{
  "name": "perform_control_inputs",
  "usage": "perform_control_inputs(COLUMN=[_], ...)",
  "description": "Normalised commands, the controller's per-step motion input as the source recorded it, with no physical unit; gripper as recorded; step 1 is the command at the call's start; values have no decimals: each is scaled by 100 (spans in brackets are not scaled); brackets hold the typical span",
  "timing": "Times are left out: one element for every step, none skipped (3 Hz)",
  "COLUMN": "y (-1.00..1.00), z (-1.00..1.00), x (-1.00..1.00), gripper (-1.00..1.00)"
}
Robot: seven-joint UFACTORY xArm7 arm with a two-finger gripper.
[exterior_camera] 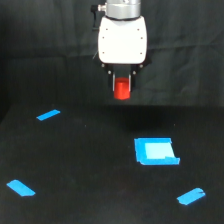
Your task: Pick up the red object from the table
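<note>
Blue square patch [156, 151], 3 blue tape strips [48, 115], seemingly wrinkled black backdrop cloth [45, 50]

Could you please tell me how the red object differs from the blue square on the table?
The red object is a stubby upright block; the blue square is flat and wider. The red object is held up in the gripper; the blue square lies on the table. Both are bright against black.

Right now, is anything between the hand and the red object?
No. The red object sits between the fingers of the hand, held up off the table. Nothing visible is in between; the blue square lies lower, toward the exterior view's right.
</note>
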Motion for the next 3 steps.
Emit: perform_control_inputs(y=[-15,-14,-6], z=[49,39,26], x=[-14,-15,-4], gripper=[-100,-99,-99])
